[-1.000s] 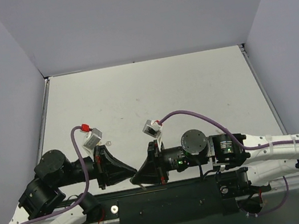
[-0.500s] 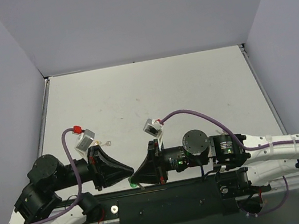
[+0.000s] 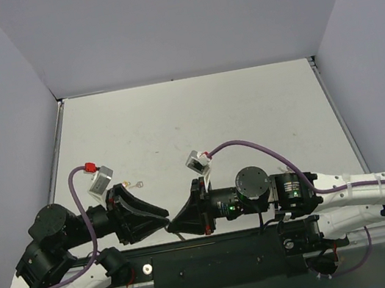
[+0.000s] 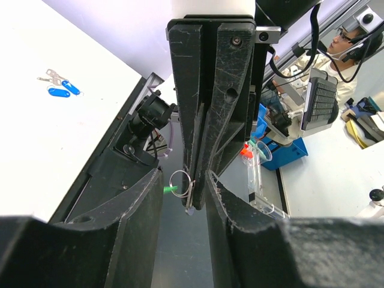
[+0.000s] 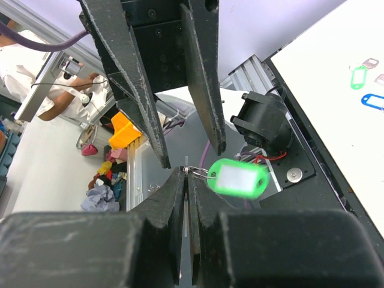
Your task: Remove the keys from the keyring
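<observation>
My right gripper (image 5: pixel 187 174) is shut on the small silver key (image 5: pixel 186 161), which shows edge-on between its pads. The thin ring and the bright green tag (image 5: pixel 238 179) hang from its tips over the near table edge. In the left wrist view the key's tip (image 4: pixel 189 209) and a sliver of the green tag (image 4: pixel 170 189) stick out below the right gripper's shut fingers. My left gripper (image 4: pixel 183 180) is open and empty, and its fingers stand on either side of the ring without touching it. In the top view the left gripper (image 3: pixel 158 219) and the right gripper (image 3: pixel 173 227) face each other tip to tip.
Blue tags with silver keys (image 4: pixel 60 89) lie on the white table. Another green tag (image 5: pixel 359 76) and a blue tag (image 5: pixel 373 100) lie further out on it. A small ring-like item (image 3: pixel 135 184) lies beside the left wrist. The black base rail (image 3: pixel 220 258) runs below the grippers.
My left arm has moved only slightly, and its gripper still stands close to the right gripper's tip. The right arm has barely moved.
</observation>
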{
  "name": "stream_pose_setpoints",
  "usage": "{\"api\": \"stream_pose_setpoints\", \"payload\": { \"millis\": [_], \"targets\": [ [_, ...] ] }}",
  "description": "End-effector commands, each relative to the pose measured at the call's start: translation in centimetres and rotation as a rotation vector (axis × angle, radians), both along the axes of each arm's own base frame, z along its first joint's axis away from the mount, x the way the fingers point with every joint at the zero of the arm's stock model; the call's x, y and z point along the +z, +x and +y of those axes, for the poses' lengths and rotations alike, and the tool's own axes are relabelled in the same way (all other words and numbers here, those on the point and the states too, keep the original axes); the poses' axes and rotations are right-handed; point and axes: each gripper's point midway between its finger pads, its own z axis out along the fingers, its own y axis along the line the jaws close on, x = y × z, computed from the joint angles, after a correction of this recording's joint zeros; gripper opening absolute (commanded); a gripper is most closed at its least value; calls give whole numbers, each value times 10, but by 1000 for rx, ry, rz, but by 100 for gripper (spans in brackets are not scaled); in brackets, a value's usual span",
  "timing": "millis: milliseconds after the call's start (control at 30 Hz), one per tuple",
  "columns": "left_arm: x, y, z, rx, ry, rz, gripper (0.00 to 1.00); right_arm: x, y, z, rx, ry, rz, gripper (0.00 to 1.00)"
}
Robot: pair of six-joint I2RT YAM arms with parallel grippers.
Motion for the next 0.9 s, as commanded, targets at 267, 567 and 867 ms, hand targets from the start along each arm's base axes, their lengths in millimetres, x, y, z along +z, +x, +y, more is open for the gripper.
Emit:
{"api": "stream_pose_setpoints", "payload": {
  "millis": [267, 567, 867],
  "targets": [
    [23, 3, 0, 21, -107, -26, 42, 19, 10, -4, -44, 53, -45, 0],
    [24, 7, -3, 32, -124, -23, 39, 19, 16, -4, -67, 53, -54, 0],
    [26, 24, 1, 135, -128, -7, 48, 18, 18, -5, -73, 57, -50, 0]
  ]
}}
